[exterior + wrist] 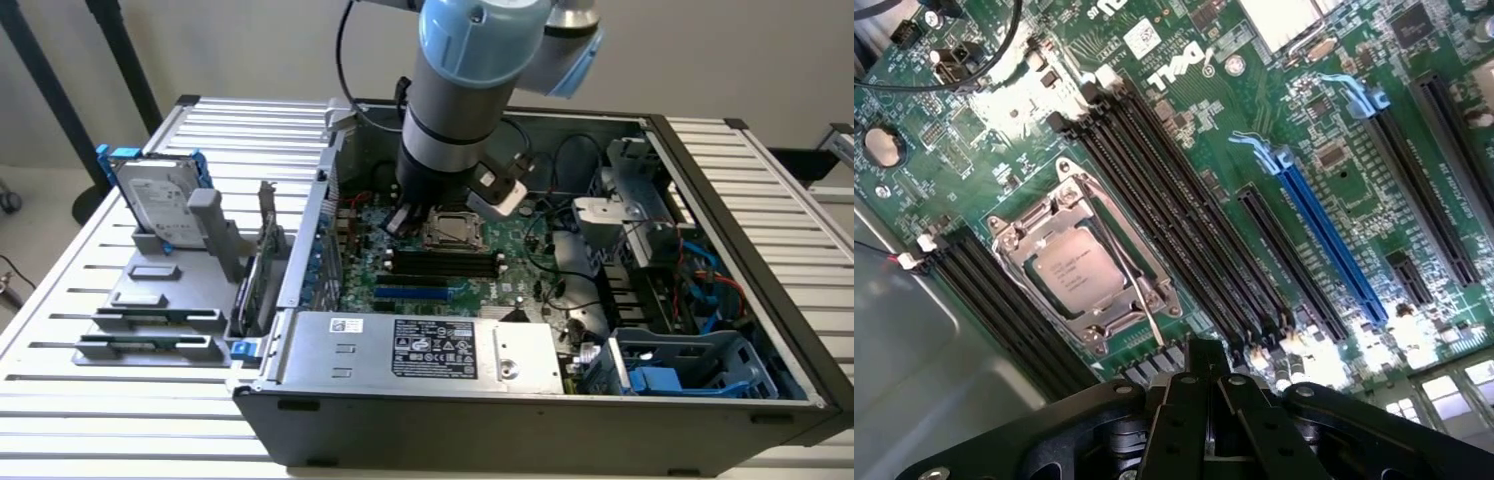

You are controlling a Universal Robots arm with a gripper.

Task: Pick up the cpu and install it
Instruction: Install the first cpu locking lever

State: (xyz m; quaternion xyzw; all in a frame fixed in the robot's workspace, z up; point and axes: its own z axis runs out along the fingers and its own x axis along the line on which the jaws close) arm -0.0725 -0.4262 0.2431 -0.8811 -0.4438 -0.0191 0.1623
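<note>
1. The cpu [1078,268] is a small flat square chip with a shiny silver top bearing faint printed text.
2. It lies flat in the motherboard socket [1086,255], framed by the silver metal retention bracket.
3. It sits just below and ahead of the gripper [1206,385], apart from it; in the exterior view the cpu [454,230] lies right beside the arm's tip.

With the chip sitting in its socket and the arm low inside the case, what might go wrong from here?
1. The cpu lies in the socket frame, but whether it sits flat and aligned cannot be told; any tilt could damage the socket.
2. The gripper hangs close over the memory slots, so a sideways move might scrape them.
3. Loose black cables near the arm could snag.
</note>
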